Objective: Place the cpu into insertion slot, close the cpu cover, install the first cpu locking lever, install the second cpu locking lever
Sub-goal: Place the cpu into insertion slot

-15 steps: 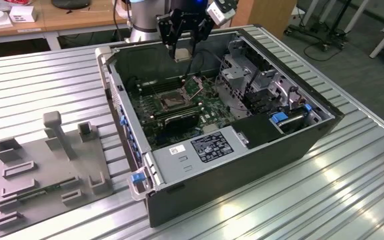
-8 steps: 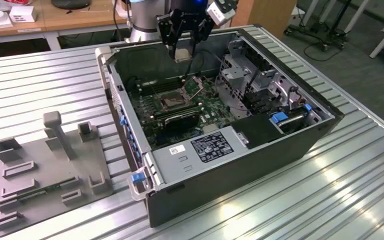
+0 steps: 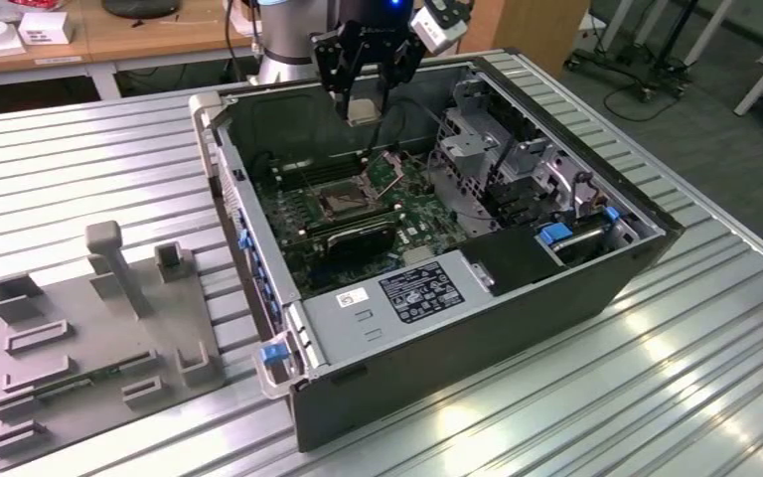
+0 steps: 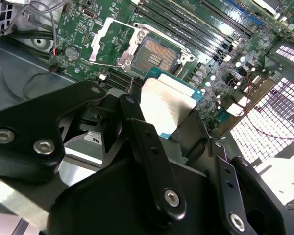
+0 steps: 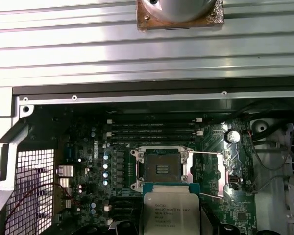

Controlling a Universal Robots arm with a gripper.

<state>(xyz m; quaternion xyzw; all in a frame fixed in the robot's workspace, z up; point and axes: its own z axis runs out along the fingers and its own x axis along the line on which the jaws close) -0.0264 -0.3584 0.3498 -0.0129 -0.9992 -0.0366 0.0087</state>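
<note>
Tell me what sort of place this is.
Probably a robotics lab or workshop: an open computer case on a slatted metal table, the gripper holding the cpu above it, wooden benches and wheeled stands behind.

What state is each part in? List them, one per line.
gripper: shut on the cpu.
cpu: held in the air, not seated.
insertion slot: empty, uncovered.
cpu cover: swung open.
computer case: lying on its side, open.
</note>
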